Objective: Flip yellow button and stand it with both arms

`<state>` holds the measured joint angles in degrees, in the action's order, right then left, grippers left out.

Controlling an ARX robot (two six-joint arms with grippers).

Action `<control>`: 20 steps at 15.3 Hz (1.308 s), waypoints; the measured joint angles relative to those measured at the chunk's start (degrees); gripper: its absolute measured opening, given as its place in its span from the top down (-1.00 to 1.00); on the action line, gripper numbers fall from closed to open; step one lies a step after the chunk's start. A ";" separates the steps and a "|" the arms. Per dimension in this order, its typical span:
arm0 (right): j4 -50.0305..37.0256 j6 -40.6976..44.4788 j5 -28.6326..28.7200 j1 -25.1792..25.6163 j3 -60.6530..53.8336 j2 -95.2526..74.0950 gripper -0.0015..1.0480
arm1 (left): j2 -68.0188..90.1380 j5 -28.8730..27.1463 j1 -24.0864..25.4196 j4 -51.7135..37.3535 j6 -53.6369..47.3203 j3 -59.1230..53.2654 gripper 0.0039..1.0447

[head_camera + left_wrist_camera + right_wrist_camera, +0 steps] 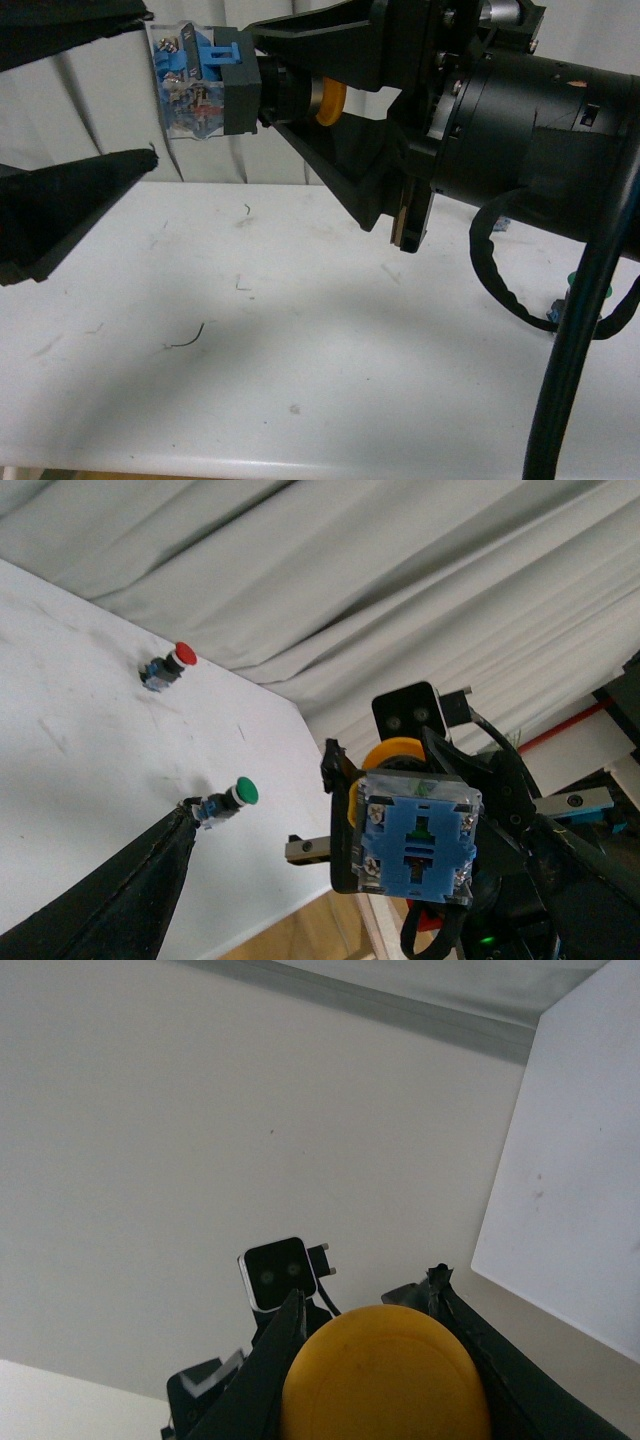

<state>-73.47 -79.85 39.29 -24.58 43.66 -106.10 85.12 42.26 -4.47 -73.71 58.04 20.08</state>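
Observation:
My right gripper point(262, 85) is shut on the yellow button, holding it sideways high above the white table point(300, 330). Its yellow cap point(330, 101) sits between the fingers, and the blue-grey contact block point(195, 85) points toward my left arm. My left gripper point(150, 88) is open, one finger above and one below the end of the block, not touching it. In the left wrist view the block's blue face point(415, 842) looks at the camera, beside a left finger point(130, 885). In the right wrist view the cap point(385, 1380) fills the gap between the right gripper's point(366, 1290) fingers.
A red-capped switch point(168, 666) and a green-capped switch point(225, 802) lie on the table point(70, 760) near its edge. Grey curtain point(400, 570) hangs behind. Thick black cables point(580, 330) hang from the right arm at the right.

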 joint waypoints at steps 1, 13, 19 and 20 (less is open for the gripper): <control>0.04 0.02 -0.04 0.35 -0.02 0.28 0.33 | -0.22 0.66 2.19 0.15 0.26 0.70 -0.86; -0.07 2.64 -2.01 3.26 0.00 2.32 0.33 | -46.42 -33.70 13.27 47.60 -54.27 -7.76 0.12; 0.02 5.18 -2.38 2.99 0.76 2.36 0.33 | -56.30 -41.44 4.04 50.90 -57.20 -14.53 0.97; -0.13 5.66 -2.38 2.73 1.07 2.36 0.33 | -57.90 -42.16 4.28 51.76 -57.18 -15.34 0.97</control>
<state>-73.60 -74.19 36.91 -21.85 44.73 -103.74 27.22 0.10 -0.19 -21.96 0.86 4.73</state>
